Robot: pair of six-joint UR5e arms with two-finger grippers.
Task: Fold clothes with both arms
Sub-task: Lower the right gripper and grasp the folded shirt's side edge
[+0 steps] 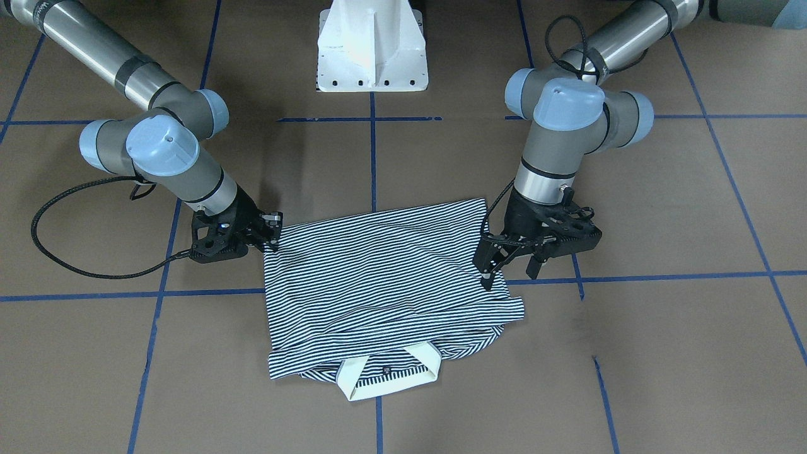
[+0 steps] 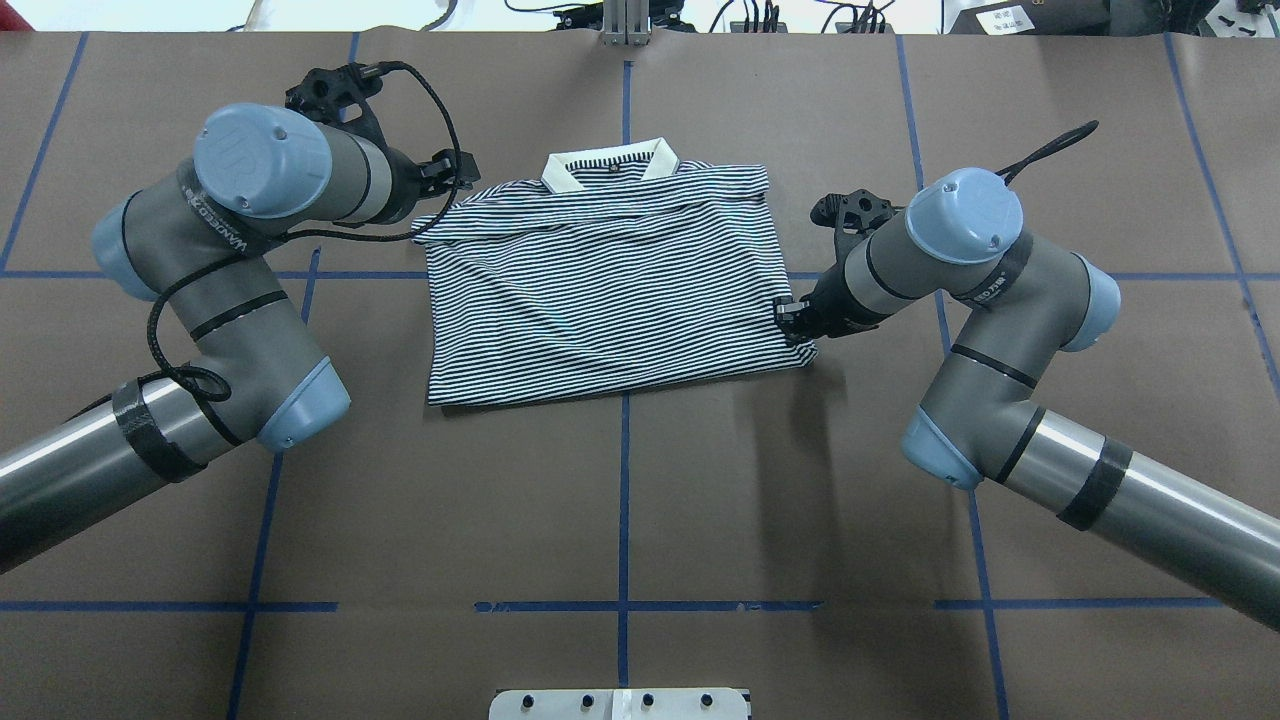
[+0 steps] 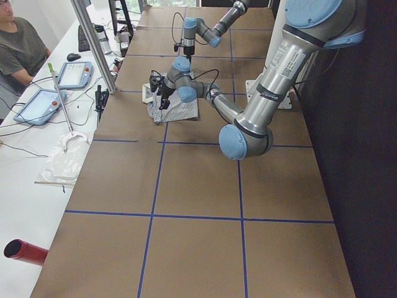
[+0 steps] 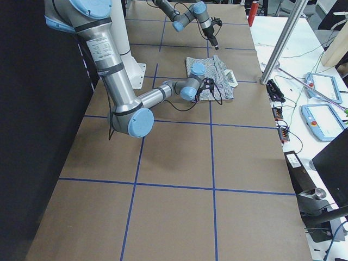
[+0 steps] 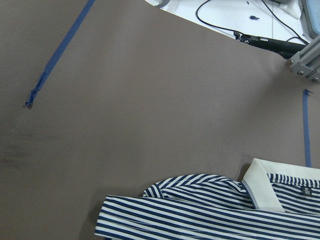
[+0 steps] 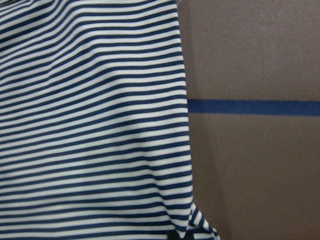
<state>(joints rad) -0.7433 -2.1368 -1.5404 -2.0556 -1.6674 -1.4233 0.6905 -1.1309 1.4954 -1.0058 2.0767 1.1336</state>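
Navy-and-white striped polo shirt, collar label illegible.

The polo shirt is made of soft, matt cloth. The table is covered in matt brown paper. The left arm is sleeved in smooth, shiny metal.

Polo shirt — navy-white stripes, cream collar
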